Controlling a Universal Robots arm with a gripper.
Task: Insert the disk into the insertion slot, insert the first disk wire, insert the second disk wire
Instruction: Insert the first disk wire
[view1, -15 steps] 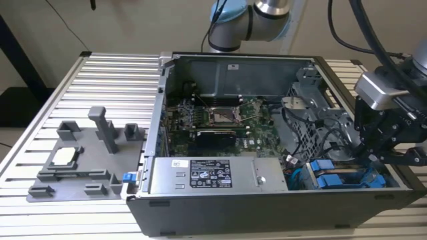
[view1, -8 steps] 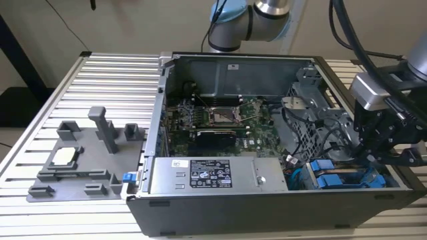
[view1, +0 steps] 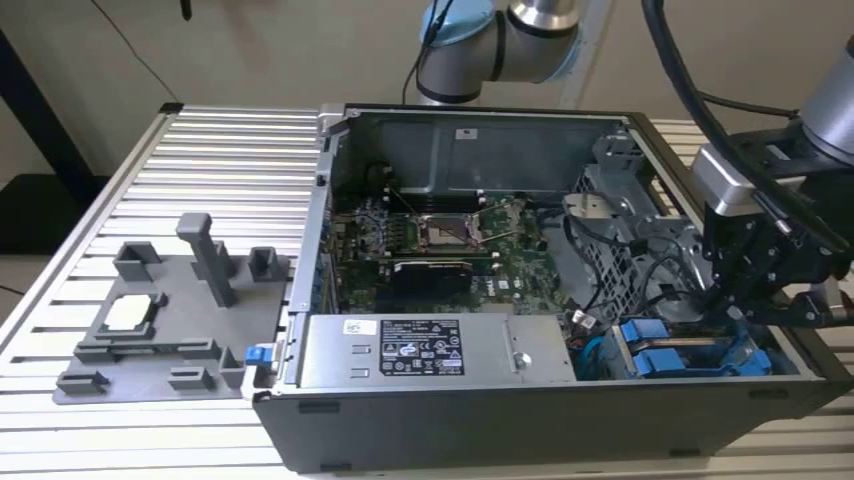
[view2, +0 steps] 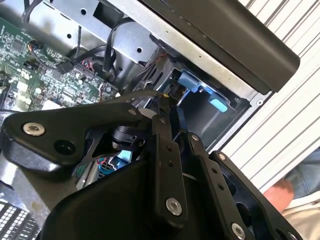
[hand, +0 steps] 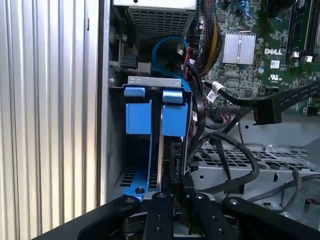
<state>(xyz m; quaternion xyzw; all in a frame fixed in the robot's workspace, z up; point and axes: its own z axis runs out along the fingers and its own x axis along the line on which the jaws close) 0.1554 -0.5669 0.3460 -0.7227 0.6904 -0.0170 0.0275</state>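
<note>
Well, my gripper (hand: 176, 150) looks clenched on a stiff little plug (view2: 161, 96) beside the disk (hand: 175, 122); the disk is a rigid, fragile thing I'd handle by its blue carrier (hand: 173, 96) edges.

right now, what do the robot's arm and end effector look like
The arm is a silver-grey tube with pale blue joint caps, and a thick black cable hangs beside it. The end effector is matte black: flat hinged bars held by round silver screws.
</note>
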